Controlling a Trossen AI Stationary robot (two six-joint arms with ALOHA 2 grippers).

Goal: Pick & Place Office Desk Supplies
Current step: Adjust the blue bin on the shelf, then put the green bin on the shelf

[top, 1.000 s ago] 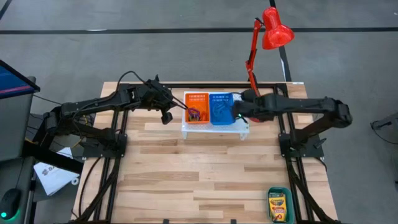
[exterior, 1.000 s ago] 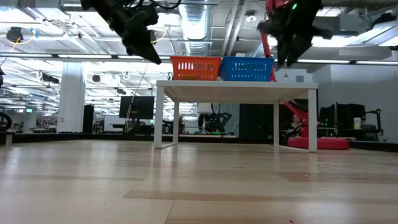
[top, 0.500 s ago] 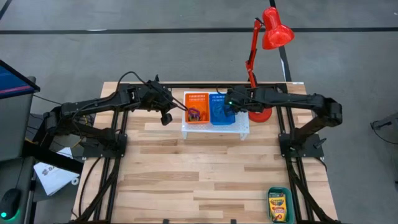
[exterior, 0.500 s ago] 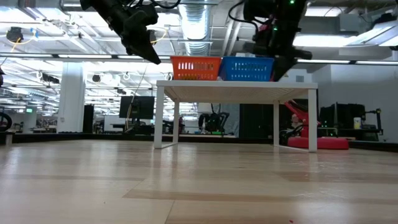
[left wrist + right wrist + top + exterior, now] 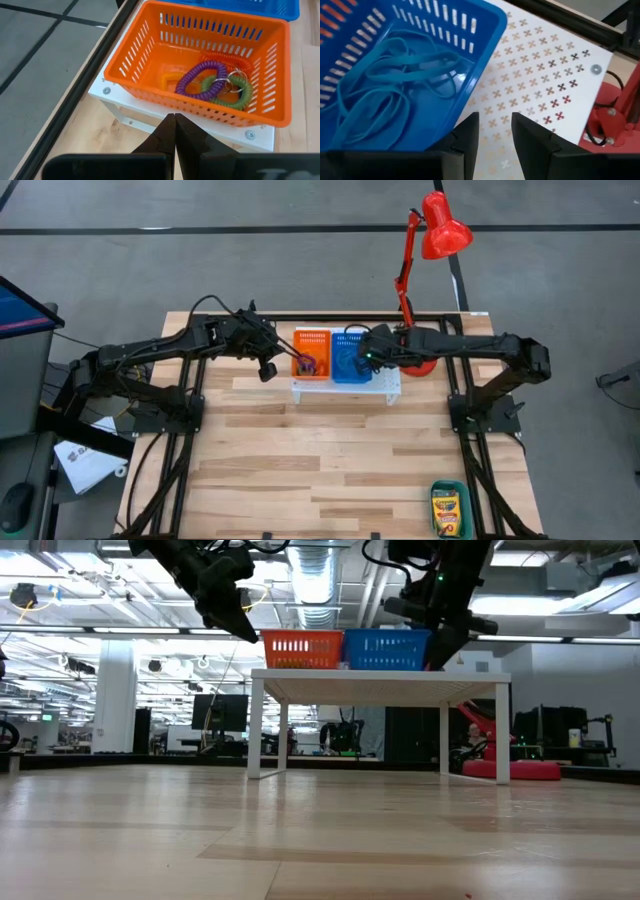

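Two baskets sit side by side on the white perforated stand (image 5: 345, 385) at the far middle of the desk (image 5: 320, 470): an orange basket (image 5: 310, 353) toward the left and a blue basket (image 5: 350, 357) against it toward the right. The pair sits toward the stand's left end, so a strip of bare perforated top shows at the stand's right end, next to the red base of the desk lamp (image 5: 425, 240).

The left gripper (image 5: 175, 131) hangs just outside the orange basket's near left wall, over the stand's edge, its fingers pressed together with nothing between them. Inside that basket lie coiled loops: a purple loop (image 5: 200, 78), a green loop (image 5: 225, 90), an orange loop (image 5: 225, 57) and a yellow loop (image 5: 170, 79), bunched toward the middle and right of its floor.

The right gripper (image 5: 495, 131) is above the stand's bare top beside the blue basket's right wall, its fingers standing partly apart and holding nothing. Blue loops (image 5: 385, 95) fill the blue basket's floor.

One crayon box (image 5: 446, 511) rests in a green tray (image 5: 434, 488) at the desk's near right corner, well apart from both arms. Most of the desk's wooden top, from the stand to the near edge, lies open.
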